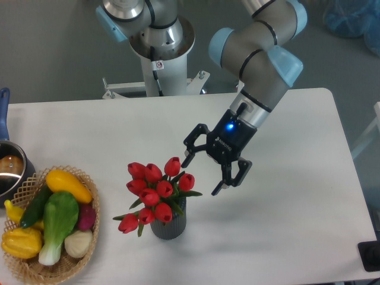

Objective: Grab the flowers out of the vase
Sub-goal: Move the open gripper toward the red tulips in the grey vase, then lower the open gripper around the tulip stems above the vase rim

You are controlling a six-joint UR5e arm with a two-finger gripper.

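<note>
My claw [202, 175] hangs above the white table [285, 225] with its two fingers spread apart and nothing between them, just to the right of the red tulips [155, 190] and not touching them. The tulips stand upright in the dark grey ribbed vase [169, 225], which sits near the front edge of the table, left of centre. The nearest bud lies just beside my left-hand fingertip; bare tabletop runs from the vase to the rounded right-hand edge and back to the far edge. At the front left corner a wicker basket [24, 268] holds a yellow squash [68, 185], a green vegetable [57, 221] and a purple one [87, 217], well apart from the vase. A metal pot [9, 172] sits at the left edge behind the basket. Beyond the far edge stands my arm's pedestal [163, 50] on a grey floor [47, 53].
</note>
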